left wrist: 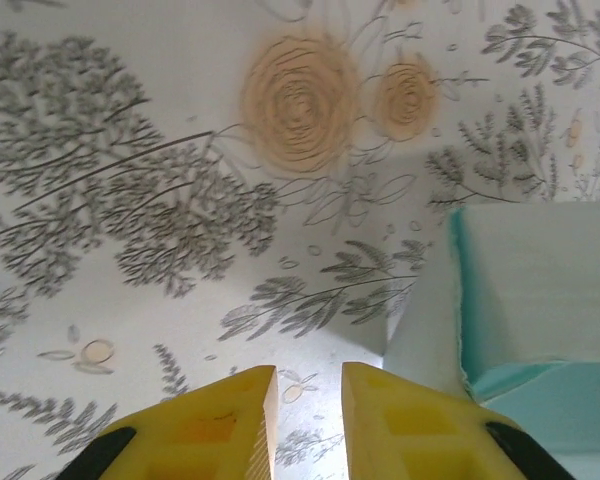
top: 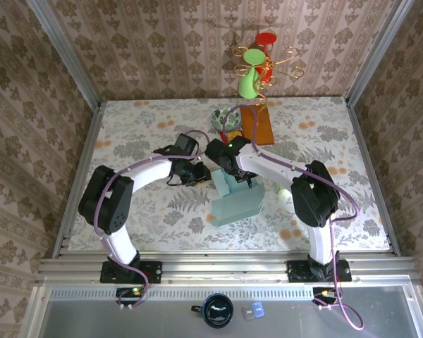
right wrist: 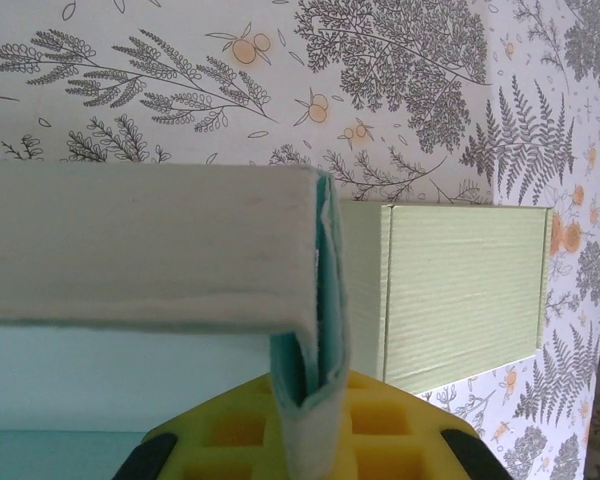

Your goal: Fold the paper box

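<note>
Top camera looks down from behind; both wrist cameras closely face the paper box (top: 236, 208).

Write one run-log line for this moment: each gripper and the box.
left gripper: slightly open, empty, beside paper box | right gripper: shut on paper box flap

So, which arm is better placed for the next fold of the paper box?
Probably the right: the right gripper is shut on a wall of the paper box, while the left gripper stands slightly open beside it, empty.
</note>
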Controlling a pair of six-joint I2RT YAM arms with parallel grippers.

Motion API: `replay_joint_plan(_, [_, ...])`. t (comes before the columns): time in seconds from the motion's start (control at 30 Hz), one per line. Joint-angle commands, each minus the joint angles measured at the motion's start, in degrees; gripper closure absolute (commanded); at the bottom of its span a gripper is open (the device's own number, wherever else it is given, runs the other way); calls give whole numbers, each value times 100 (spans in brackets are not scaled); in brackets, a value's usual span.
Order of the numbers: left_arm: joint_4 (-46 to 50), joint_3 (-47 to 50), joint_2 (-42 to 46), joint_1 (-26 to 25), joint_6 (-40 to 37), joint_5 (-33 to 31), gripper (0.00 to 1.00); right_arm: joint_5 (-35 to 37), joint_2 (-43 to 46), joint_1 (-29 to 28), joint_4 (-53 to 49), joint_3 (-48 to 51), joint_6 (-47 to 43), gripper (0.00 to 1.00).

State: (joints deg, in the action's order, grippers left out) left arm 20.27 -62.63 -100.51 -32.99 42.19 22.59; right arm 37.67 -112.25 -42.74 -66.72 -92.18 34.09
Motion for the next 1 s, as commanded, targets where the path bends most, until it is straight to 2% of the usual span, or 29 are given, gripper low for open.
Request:
replay_joint_plan(0.0, [-539, 257, 278, -185, 194, -73, 74, -4, 190, 21, -22, 72, 269, 100])
replay_joint_plan(0.17, [-777, 811, 764, -277, 659, -101, 74, -119, 181, 110, -34, 84, 309, 100])
replay_joint_plan(0.3, [-1333, 1329, 1079, -308, 952, -37, 71, -207, 194, 145, 25, 114, 282, 100])
replay_joint_plan(0.53, [-1952, 1343, 570, -391, 1188, 202, 72, -252, 153, 145, 62, 122, 249, 100])
replay_joint_plan(0.83, [-2061, 880, -2, -436, 1131, 261, 75, -325, 169, 144, 93, 181, 239, 100])
replay_joint_plan(0.97, [-2112, 864, 81, -471, 1194, 216, 75, -341, 162, 151, 97, 175, 226, 100])
